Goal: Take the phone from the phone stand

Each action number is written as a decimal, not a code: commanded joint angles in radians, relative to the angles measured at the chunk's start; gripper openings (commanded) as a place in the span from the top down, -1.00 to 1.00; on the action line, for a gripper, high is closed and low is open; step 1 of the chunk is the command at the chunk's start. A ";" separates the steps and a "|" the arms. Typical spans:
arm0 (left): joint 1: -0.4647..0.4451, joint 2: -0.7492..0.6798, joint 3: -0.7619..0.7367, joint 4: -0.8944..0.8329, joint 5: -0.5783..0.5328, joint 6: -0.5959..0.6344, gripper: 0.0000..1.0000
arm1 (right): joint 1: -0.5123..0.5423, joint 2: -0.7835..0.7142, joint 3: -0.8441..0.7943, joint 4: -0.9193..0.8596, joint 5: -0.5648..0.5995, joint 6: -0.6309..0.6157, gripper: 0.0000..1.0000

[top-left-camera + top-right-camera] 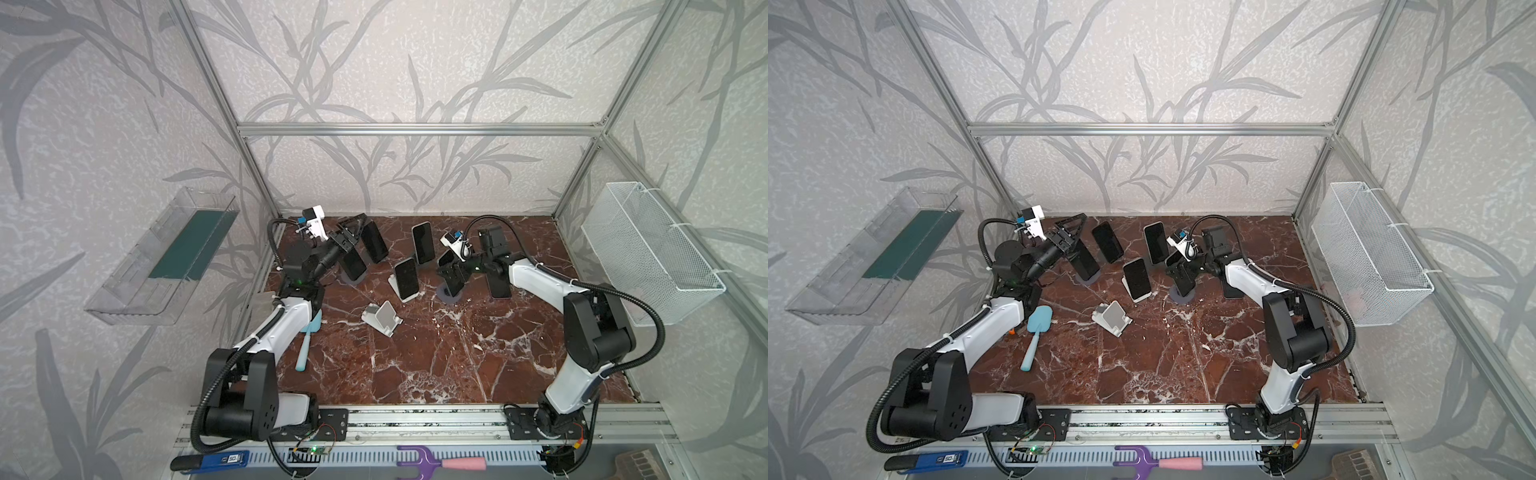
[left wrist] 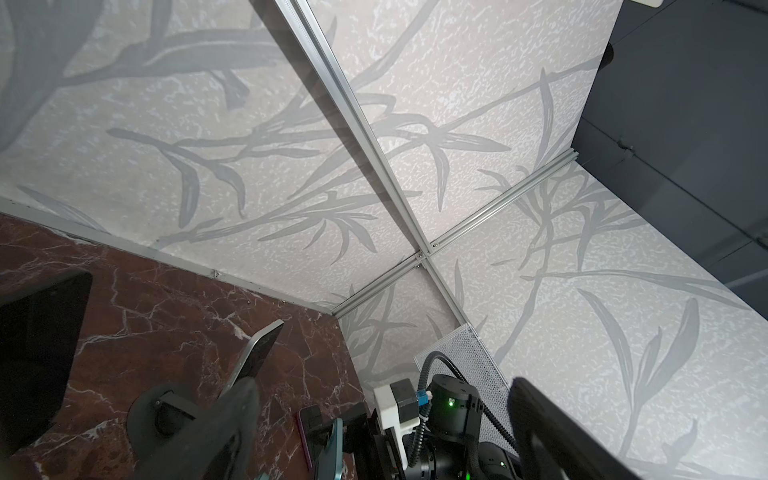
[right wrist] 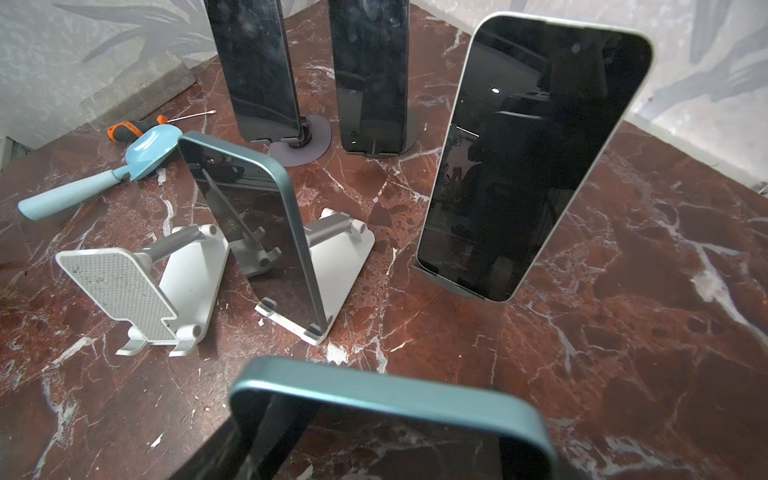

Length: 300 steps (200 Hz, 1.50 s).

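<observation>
On the front rail lies a blue tool (image 1: 212, 460) whose white label seems to read 50. The left gripper (image 1: 353, 232) hangs with its jaws spread wide, grasping nothing, just beside a dark phone (image 1: 354, 266) at the back left. Right of the middle, the teal-edged phone (image 3: 386, 399) stands upright, screen blank, in its stand (image 1: 451, 296) with a round grey base. The right gripper (image 1: 452, 270) sits at the phone's top; whether it is clamped on it I cannot tell.
</observation>
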 commanded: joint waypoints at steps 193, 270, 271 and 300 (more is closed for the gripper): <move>-0.045 -0.023 0.003 0.065 0.021 -0.045 -0.85 | -0.011 -0.353 -0.069 -0.099 0.240 0.024 -0.42; -0.224 -0.040 0.007 0.026 0.019 -0.006 -0.84 | -0.087 -0.465 -0.104 -0.200 0.393 0.042 -0.41; -0.227 -0.040 0.007 0.025 0.020 -0.005 -0.84 | -0.089 -0.466 -0.104 -0.200 0.395 0.043 -0.42; -0.289 -0.041 0.011 -0.002 0.022 0.025 -0.84 | -0.138 -0.468 -0.102 -0.205 0.463 0.052 -0.42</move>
